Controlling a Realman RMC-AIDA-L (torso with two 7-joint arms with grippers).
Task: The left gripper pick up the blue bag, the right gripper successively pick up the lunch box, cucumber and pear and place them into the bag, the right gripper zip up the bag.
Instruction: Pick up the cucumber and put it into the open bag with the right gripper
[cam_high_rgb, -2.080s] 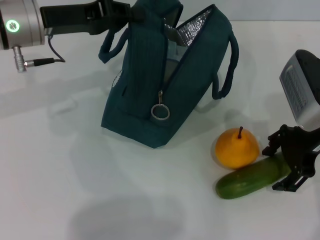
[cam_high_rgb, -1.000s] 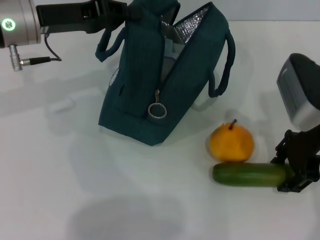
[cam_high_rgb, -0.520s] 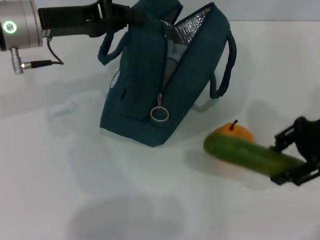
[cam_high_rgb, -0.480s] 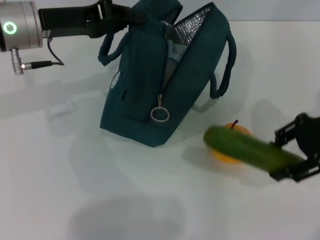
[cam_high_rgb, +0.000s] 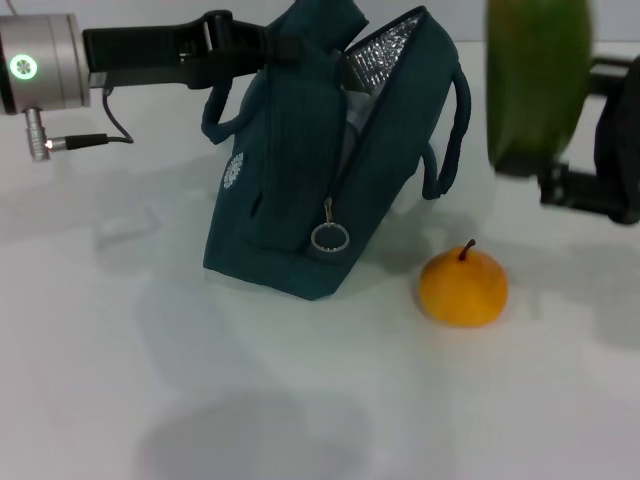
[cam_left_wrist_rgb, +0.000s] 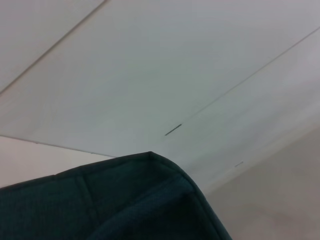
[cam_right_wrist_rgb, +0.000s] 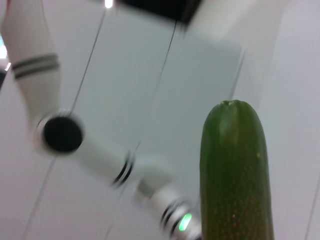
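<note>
Standing upright, the cucumber (cam_high_rgb: 535, 85) sits clamped between the right gripper's (cam_high_rgb: 575, 130) jaws.

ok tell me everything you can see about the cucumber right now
The cucumber is long, smooth and dark green, with a rounded tip and fine pale speckles in the right wrist view. It is off the table, held roughly upright by the right gripper at its lower end, raised right of the blue bag and above the pear, touching neither.
</note>
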